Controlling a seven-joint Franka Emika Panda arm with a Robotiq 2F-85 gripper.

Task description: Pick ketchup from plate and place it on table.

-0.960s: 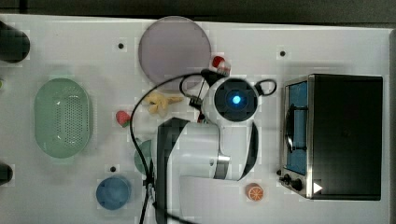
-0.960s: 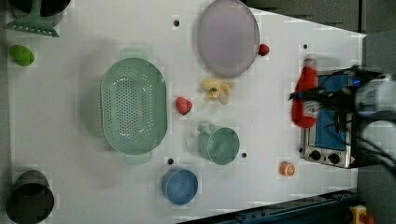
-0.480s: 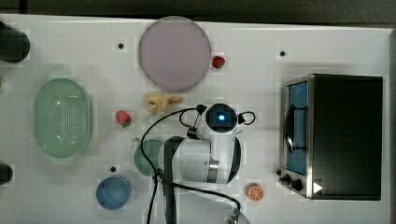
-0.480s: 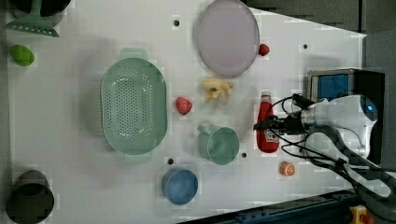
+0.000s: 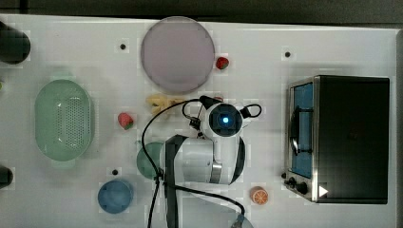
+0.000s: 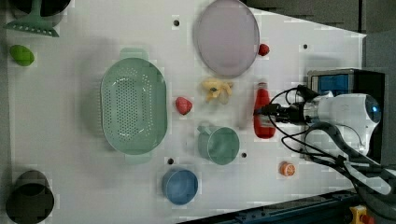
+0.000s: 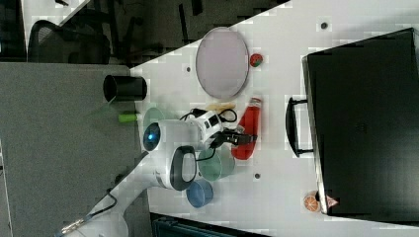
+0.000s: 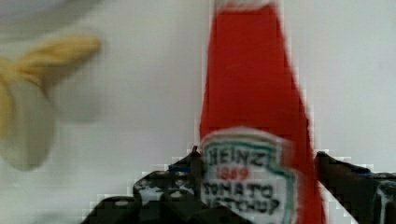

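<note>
The ketchup (image 6: 264,112), a slim red bottle with a white label, lies flat on the white table (image 6: 70,177), clear of the greyish-lilac plate (image 6: 226,37). In the left view it rests between the banana and the oven, cap toward the plate. My gripper (image 6: 267,112) straddles the bottle's body at the label. In the wrist view the dark fingers (image 8: 182,182) stand on either side of the ketchup (image 8: 252,93), open, with a thin gap on one side. The right view shows the same gripper (image 7: 244,138) over the ketchup (image 7: 249,123). In the top view my arm covers the bottle, and the plate (image 5: 178,54) is bare.
A toaster oven (image 6: 345,81) stands to the right of the gripper. A banana peel (image 6: 215,89), green mug (image 6: 218,144), strawberry (image 6: 183,105) and green basket (image 6: 133,112) lie on the left view's left. A blue bowl (image 6: 180,185) and an orange slice (image 6: 286,168) are near the front edge.
The arm carried the ketchup away from the oven toward the mug, in the left view, and brought it down onto the table. The fingers have spread wider around it.
</note>
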